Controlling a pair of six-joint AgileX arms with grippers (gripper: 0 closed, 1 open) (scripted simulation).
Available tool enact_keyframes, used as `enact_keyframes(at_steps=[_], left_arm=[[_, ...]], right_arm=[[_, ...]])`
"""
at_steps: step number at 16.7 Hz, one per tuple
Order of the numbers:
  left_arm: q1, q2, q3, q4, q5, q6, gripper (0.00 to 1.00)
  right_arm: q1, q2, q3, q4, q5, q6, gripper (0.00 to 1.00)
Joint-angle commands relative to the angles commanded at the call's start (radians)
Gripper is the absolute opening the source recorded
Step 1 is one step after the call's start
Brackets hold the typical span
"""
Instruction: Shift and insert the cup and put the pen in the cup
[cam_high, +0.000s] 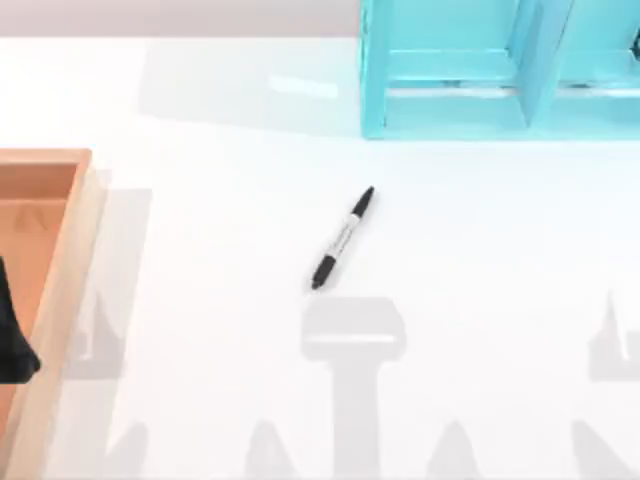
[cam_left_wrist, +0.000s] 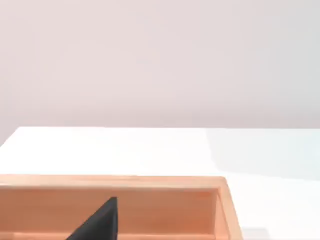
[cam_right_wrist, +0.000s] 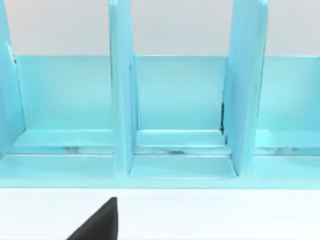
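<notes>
- Nearest lies the pen (cam_high: 343, 239), flat and slanted on the white table (cam_high: 200, 300), free for grasping.
- Left gripper (cam_high: 12, 340), perhaps, hangs over the wooden tray (cam_high: 62, 240); I cannot tell its grip.
- Turquoise rack (cam_high: 450, 110) stands far behind.

Top view looks down; left wrist faces the wooden tray (cam_left_wrist: 150, 210), right wrist the blue rack (cam_right_wrist: 180, 100)

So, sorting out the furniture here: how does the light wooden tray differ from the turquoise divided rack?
The light wooden tray sits at the table's left edge; the turquoise divided rack stands at the far right. The tray is orange-brown with one open interior as far as visible; the rack is turquoise, split by upright dividers into compartments. Both rest on the white table, apart from the pen.
</notes>
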Motion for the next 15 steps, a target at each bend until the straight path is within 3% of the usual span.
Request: enact_keyframes(at_steps=[7, 15], left_arm=[[0.019, 0.154, 0.124, -0.121, -0.001, 0.021, 1.0], [0.091, 0.781, 0.642, -0.571, -0.003, 0.098, 1.0]], right_arm=[[0.0, 0.0, 0.0, 0.0, 0.0, 0.0, 1.0], [0.0, 0.0, 0.0, 0.0, 0.0, 0.0, 1.0]])
